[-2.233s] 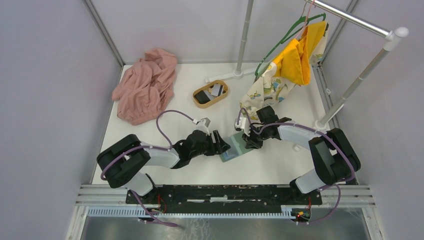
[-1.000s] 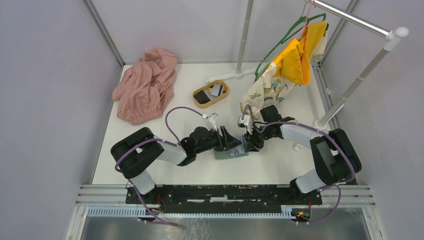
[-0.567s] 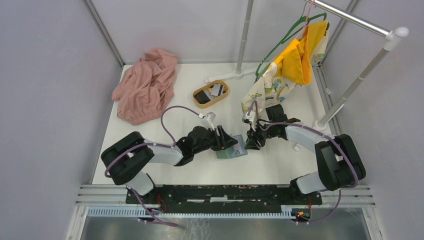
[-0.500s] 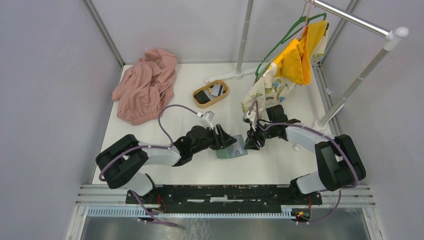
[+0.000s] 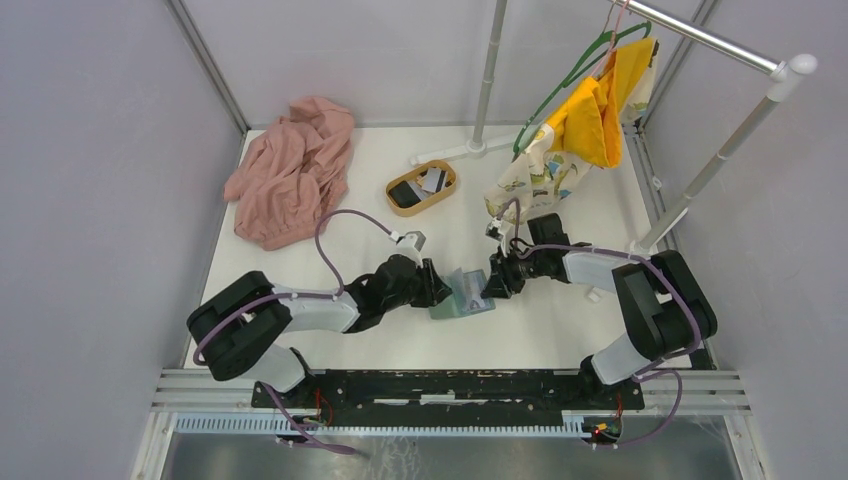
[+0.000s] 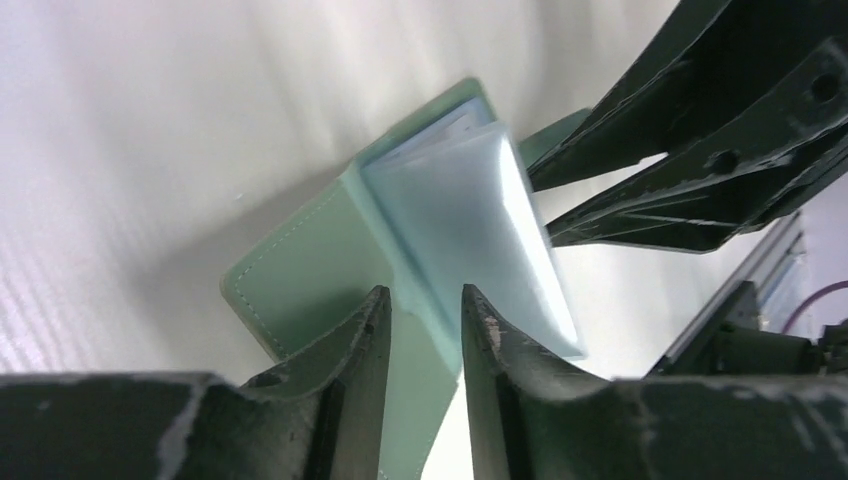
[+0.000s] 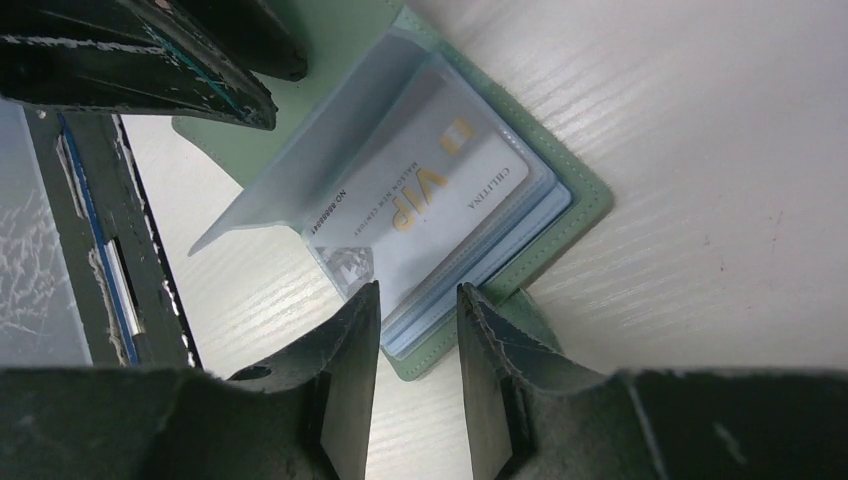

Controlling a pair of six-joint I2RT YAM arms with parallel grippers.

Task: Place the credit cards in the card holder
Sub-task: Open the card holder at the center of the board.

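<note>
Top external view, card holder laid open on the table between both arms, left gripper and right gripper each narrowly parted astride a holder edge, actual pinch not discernible, white credit card seen sleeved inside.
</note>
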